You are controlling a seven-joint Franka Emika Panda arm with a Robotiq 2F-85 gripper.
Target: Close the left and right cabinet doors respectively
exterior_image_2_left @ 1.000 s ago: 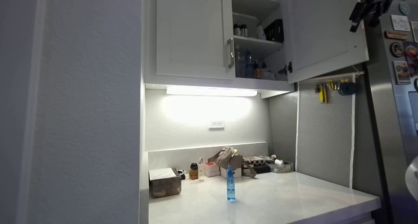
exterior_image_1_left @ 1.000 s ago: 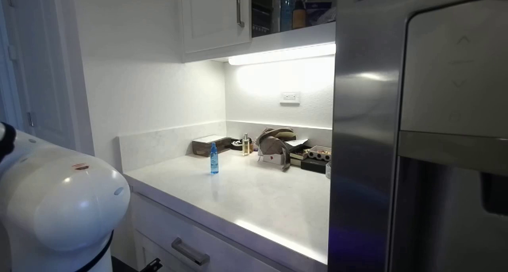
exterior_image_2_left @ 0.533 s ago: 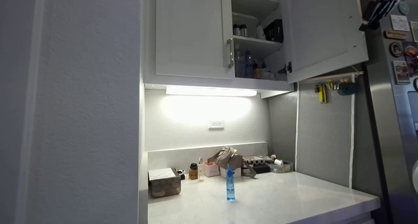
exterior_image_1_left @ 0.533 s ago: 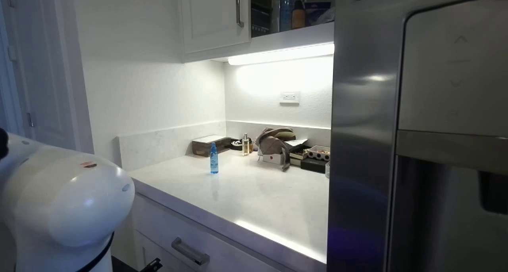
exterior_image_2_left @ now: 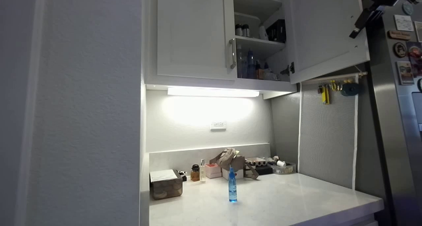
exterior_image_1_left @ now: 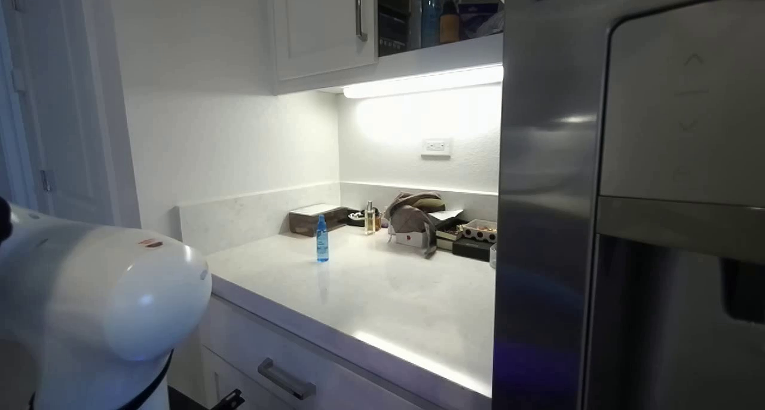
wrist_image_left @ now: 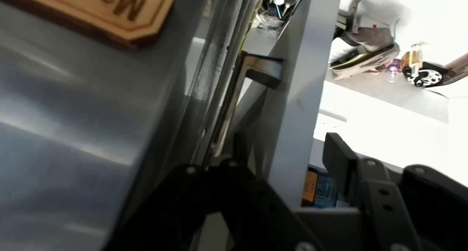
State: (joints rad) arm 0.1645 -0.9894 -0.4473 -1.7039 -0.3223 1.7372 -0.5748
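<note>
The right cabinet door (exterior_image_2_left: 324,28) is swung wide, its inner face showing beside the exposed shelves. Flat against the cabinet front lies the left cabinet door (exterior_image_2_left: 193,31), with a metal bar handle; its lower part also shows in an exterior view (exterior_image_1_left: 323,33). In the wrist view my gripper (wrist_image_left: 289,146) is open and straddles the pale free edge of the right door (wrist_image_left: 309,71). The finger (wrist_image_left: 338,152) on the inner side stands apart from the panel; whether the other finger touches the outer face is unclear. That door's handle (wrist_image_left: 265,68) is on the outer-face side.
A steel fridge (exterior_image_1_left: 550,219) stands close beside the right door, a wooden magnet (wrist_image_left: 124,13) on it. Hanging tools (exterior_image_2_left: 326,92) are below the door. On the counter (exterior_image_2_left: 280,203) are a blue spray bottle (exterior_image_2_left: 232,186) and several boxes at the back.
My gripper has turned and shifted, so one finger now crosses in front of the right door's inner face near its free edge. That edge has shifted very slightly left. The arm has moved right.
</note>
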